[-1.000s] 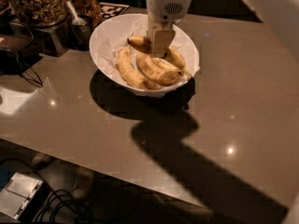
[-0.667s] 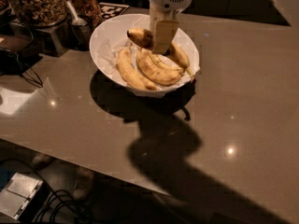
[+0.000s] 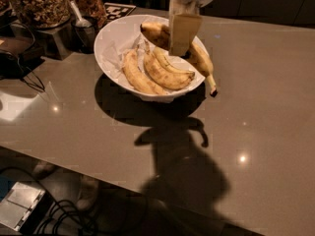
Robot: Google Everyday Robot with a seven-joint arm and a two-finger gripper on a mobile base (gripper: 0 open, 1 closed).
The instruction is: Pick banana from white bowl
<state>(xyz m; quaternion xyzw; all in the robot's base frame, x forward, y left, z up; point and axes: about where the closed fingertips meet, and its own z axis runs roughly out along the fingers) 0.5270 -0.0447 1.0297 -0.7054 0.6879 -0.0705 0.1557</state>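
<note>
In the camera view, the gripper (image 3: 181,43) hangs over the right half of the white bowl (image 3: 106,36), its claw pinched on the blotched banana (image 3: 203,62) near the middle. The banana is carried slantwise above the bowl, one end over the bowl's far side and the dark stem tip out past its right rim. Three cleaner bananas (image 3: 147,73) lie inside on crumpled paper. The grasp looks done; what is left is carrying the banana clear of the bowl.

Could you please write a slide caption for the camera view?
The tool over the white bowl grips the blotchy banana, stem end past the rim; three cleaner bananas lie inside.
</note>
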